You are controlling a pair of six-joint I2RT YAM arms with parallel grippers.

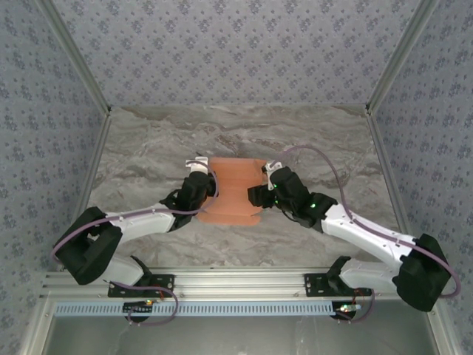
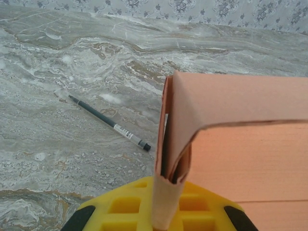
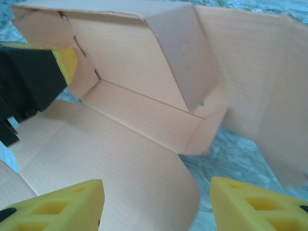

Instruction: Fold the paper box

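The paper box point(image 1: 235, 194) is a salmon-orange die-cut sheet, partly folded, lying mid-table between both arms. My left gripper point(image 1: 209, 185) is at its left side. In the left wrist view the yellow fingers point(image 2: 120, 207) are shut on a doubled upright wall of the paper box point(image 2: 240, 144). My right gripper point(image 1: 260, 194) is at the box's right side. In the right wrist view it point(image 3: 156, 207) stands open, its yellow fingertips point(image 3: 260, 202) wide apart over a curved flap of the paper box point(image 3: 130, 144). The left gripper's finger point(image 3: 43, 72) shows there at the upper left.
A dark pen point(image 2: 109, 123) lies on the marble table point(image 1: 148, 148) just left of the box. Patterned walls and metal frame posts point(image 1: 96, 96) enclose the table on three sides. The aluminium rail point(image 1: 236, 281) runs along the near edge.
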